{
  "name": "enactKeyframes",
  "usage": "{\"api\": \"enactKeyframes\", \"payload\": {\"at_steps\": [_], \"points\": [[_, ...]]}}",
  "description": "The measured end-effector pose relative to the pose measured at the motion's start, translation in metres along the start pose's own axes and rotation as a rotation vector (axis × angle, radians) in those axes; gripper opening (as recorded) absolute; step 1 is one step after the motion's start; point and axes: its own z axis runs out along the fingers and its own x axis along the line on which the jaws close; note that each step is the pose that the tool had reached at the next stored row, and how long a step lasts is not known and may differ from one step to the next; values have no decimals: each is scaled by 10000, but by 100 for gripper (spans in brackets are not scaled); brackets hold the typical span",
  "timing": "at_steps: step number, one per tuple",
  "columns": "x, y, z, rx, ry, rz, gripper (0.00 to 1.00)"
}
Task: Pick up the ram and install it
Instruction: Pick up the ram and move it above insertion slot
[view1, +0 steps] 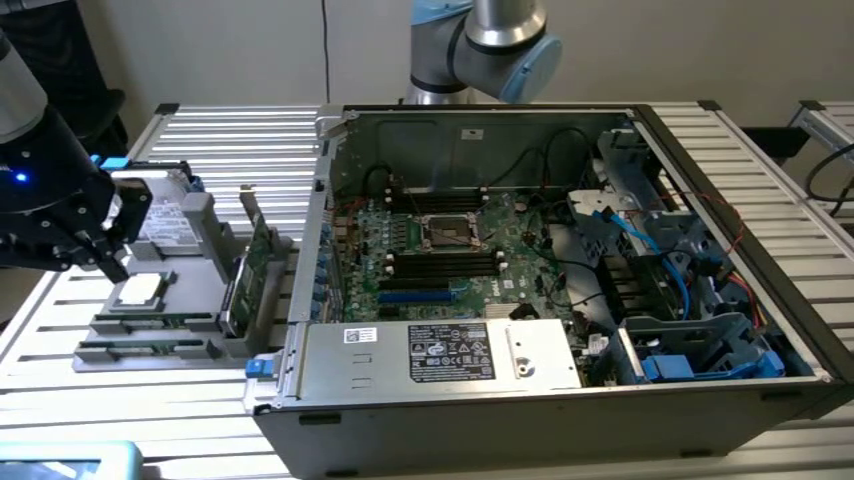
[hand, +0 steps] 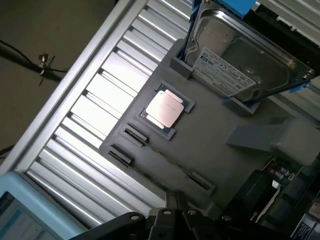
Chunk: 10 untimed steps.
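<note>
My black gripper (view1: 112, 266) hangs shut and holds nothing, just above the grey holder (view1: 187, 262) at the exterior view's left. It is beside the silver processor chip (view1: 140, 290). Two thin green sticks stand on edge in the holder's front slots. The ram (view1: 155, 322) is the one closer to the chip, and a matching stick (view1: 144, 349) sits in front of it. In the wrist view the ram's slot (hand: 167, 159) runs as a dark line toward my gripper (hand: 172, 204). The open computer case's motherboard (view1: 434, 250) shows black memory slots (view1: 443, 266).
On the holder, a hard drive (view1: 166, 215) stands at the back and a taller green expansion card (view1: 248, 278) on the side toward the case. The case wall (view1: 320, 200) rises close beside the holder. A light-blue device (view1: 67, 460) lies at the table's front corner.
</note>
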Motion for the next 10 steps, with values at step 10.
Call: {"api": "enactKeyframes", "payload": {"at_steps": [10], "points": [[0,0,27,-25,94,-1816,11]]}}
